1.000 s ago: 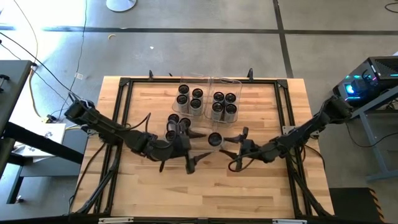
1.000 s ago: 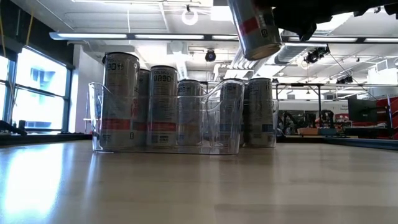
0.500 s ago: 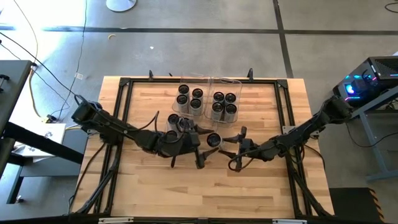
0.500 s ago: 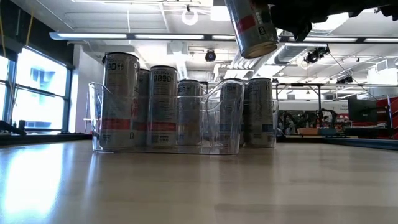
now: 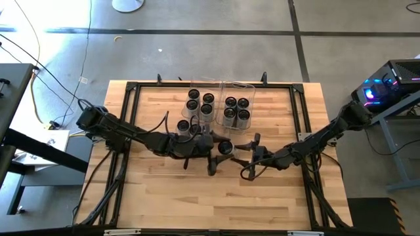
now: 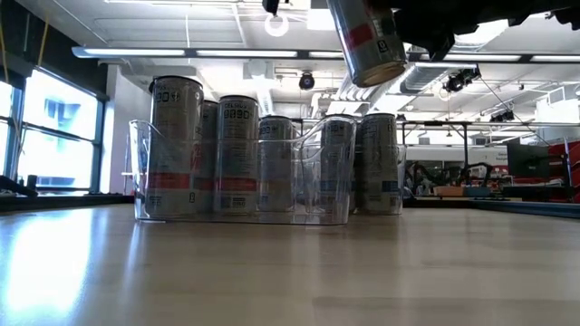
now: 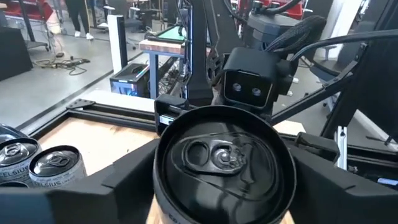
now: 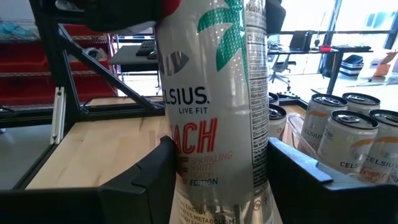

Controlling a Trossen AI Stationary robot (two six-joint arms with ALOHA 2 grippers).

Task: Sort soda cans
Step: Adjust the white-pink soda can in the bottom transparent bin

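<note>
A: Right gripper (image 5: 237, 152) has its fingers closed round a Celsius can (image 5: 226, 147), held up off the table; low view shows that can (image 6: 367, 41) in the air, tilted, well above the binned cans.

B: Confirmed by the right wrist view: can (image 8: 214, 106) sits between the two dark fingers (image 8: 146, 177), label reads CELSIUS LIVE FIT, red lettering below.

A: Left gripper (image 5: 211, 152)?

B: Right at the same can, coming from the other side. Left wrist view looks down on the can top (image 7: 224, 158) with its pull tab, set between the two fingers (image 7: 124, 180), both close against its rim. Cannot tell whether they press on it.

A: Other cans?

B: Left clear bin (image 5: 194, 84) holds cans (image 5: 200, 103); right clear bin (image 5: 249, 85) holds four cans (image 5: 236, 110). Both bins are beyond the held can, toward the far edge of the wooden table (image 5: 164, 196). One or more loose cans (image 5: 184, 126) stand just beside the left bin, under the left arm.

A: Where does the held can sit relative to the right bin?

B: On its near side, not over it.
</note>
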